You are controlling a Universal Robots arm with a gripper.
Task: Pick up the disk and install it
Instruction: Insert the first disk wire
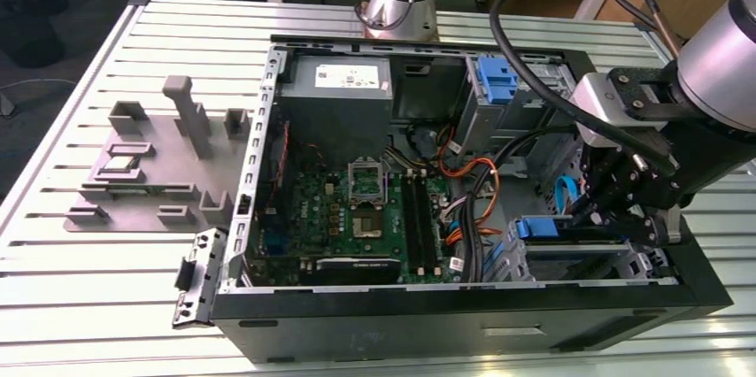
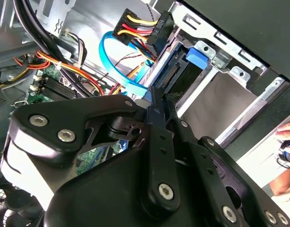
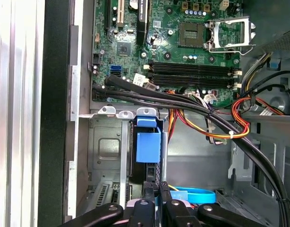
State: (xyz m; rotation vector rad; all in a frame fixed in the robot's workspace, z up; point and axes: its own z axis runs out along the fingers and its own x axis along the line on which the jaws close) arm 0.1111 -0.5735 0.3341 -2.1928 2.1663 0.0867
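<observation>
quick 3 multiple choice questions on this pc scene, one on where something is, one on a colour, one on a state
1. Where is the pincer?
A. over the grey fixture on the table
B. inside the case, at the drive bay on the exterior view's right
C. above the power supply

2. What colour is the carrier on the disk?
A. red
B. green
C. blue

3. What state is the computer case in?
A. open, with the motherboard exposed
B. closed by a side panel
C. standing upright on the floor

Answers:
1. B: the exterior view shows the arm reaching down into that corner of the case.
2. C: the first wrist view shows a blue carrier on the disk, which sits in the bay.
3. A: the board and cables lie in plain sight.
</observation>
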